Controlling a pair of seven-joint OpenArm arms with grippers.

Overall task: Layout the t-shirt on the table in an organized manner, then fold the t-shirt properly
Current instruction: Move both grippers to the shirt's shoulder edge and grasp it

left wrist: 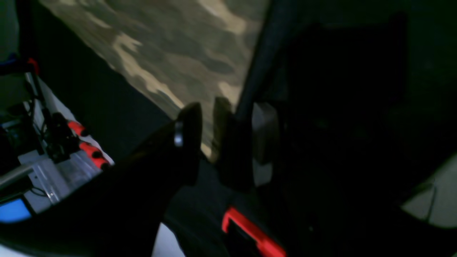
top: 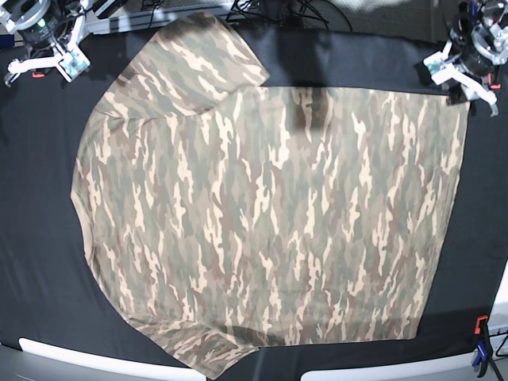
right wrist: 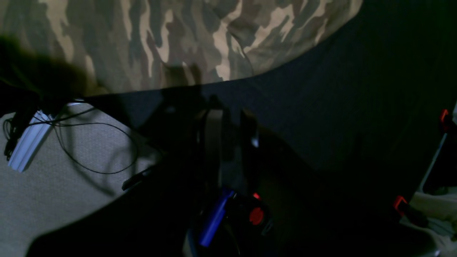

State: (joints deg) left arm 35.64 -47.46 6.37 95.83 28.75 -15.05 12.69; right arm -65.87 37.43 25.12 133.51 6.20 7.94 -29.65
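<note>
Off-table clutter

A thin black cable (right wrist: pixel 93 150) loops over grey carpet (right wrist: pixel 53 192) beside a white strip (right wrist: pixel 26 144); a blue panel (left wrist: pixel 13 210) glows.
</note>
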